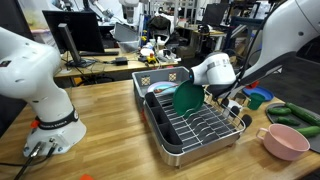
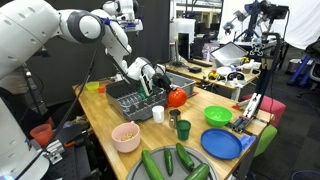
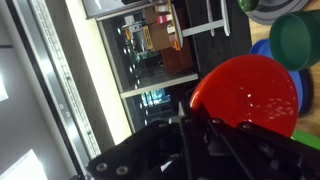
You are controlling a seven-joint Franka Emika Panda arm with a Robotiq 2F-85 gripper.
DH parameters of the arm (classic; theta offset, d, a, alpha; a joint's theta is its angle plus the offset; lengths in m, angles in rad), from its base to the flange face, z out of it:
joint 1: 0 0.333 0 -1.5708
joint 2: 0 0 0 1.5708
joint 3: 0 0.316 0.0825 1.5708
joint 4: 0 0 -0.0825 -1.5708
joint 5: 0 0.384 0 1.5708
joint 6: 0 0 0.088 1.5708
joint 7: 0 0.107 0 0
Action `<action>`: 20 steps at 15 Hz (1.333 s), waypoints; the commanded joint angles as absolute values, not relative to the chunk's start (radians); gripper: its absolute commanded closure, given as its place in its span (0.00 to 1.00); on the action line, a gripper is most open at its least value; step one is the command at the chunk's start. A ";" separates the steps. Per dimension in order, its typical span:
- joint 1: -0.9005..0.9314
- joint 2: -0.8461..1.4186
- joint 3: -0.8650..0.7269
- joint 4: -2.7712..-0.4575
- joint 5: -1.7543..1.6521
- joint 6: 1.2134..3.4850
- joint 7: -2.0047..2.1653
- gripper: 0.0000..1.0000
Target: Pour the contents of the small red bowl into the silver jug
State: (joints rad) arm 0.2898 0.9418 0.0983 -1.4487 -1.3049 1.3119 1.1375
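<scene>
- Dark claw fills the foot of the wrist view. It is squeezed nearly together on the rim of the small red bowl, which sits tipped in its grip.
- In an exterior view the small red bowl hangs clear of the tabletop, just beside the dish rack and toward the tabletop's middle. Only the claw touches it.
- Handling, as I judge it: glossy hard plastic, so it is light, stiff and slick. A pinch on the thin rim could let it swivel. The best hold is on the rim opposite the pouring lip, with a slow tilt.
- What is inside the bowl cannot be made out (only glints on the red).
- Below and nearer the tabletop's front edge stand small cups. One greyish one is probably the silver jug, though it is too small to be sure. A dark green cup stands just beside it.
- Farther out, the pink cup sits near the front edge, well apart from the bowl.
</scene>
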 commanded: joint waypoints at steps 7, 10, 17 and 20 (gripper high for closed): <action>0.178 0.781 0.108 -1.511 -1.059 1.627 1.286 0.98; 0.158 0.745 0.098 -1.553 -0.996 1.733 1.326 0.98; 0.118 0.604 0.058 -1.711 -0.906 2.015 1.408 0.98; 0.113 0.536 0.041 -1.796 -0.896 2.141 1.437 0.98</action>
State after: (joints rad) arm 0.1238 0.6210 0.0538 -1.6787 -0.9198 2.0094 1.4052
